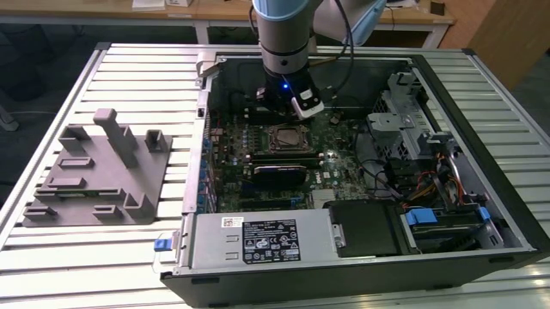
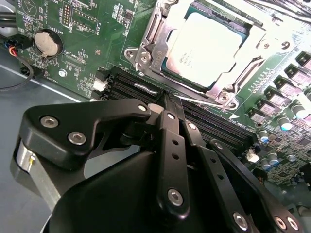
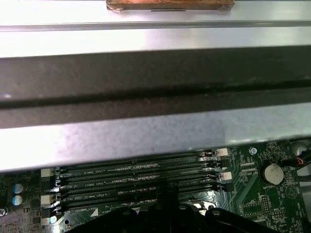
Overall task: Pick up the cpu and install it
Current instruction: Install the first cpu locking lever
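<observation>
Fingers of the gripper point(image 2: 167, 98) are pressed together with nothing between them, tip over the black memory slots point(image 2: 136, 90) beside the socket frame point(image 2: 146, 53). The cpu point(image 2: 204, 43) lies flat inside that frame, silvery top up, apart from the gripper. In the exterior view the arm point(image 1: 284, 38) hangs at upper centre, inside the open computer case point(image 1: 344, 283); a grey tray point(image 1: 86, 193) lies at left.
</observation>
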Controlling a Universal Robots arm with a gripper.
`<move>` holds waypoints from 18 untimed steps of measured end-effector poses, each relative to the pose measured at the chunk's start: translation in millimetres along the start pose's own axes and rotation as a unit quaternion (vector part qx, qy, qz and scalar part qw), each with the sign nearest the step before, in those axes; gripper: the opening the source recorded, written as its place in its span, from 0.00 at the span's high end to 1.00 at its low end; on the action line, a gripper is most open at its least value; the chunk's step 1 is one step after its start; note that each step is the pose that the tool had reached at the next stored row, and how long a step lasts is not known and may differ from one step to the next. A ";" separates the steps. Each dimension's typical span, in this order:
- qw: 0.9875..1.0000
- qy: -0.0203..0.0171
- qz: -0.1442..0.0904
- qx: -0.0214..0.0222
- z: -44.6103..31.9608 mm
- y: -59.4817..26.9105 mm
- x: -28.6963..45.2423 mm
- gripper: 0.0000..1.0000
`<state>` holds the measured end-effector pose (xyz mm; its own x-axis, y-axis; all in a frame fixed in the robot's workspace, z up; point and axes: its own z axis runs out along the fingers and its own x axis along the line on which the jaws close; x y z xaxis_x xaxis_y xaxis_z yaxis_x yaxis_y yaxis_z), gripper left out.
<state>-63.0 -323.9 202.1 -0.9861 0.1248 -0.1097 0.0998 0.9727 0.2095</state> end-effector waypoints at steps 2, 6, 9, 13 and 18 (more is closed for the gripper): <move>1.000 0.000 -0.001 0.000 0.0 0.0 -0.1 0.89; 1.000 0.001 -0.003 0.000 0.1 0.0 -0.2 0.89; 1.000 0.001 -0.006 -0.001 0.5 0.0 -0.6 0.89; 1.000 0.000 -0.010 -0.001 1.1 -0.1 -0.9 0.89; 1.000 0.001 -0.014 -0.002 1.2 0.0 -1.4 0.89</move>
<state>-61.5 -323.8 201.1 -0.9886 0.0980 -0.1140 0.0724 0.9749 0.2103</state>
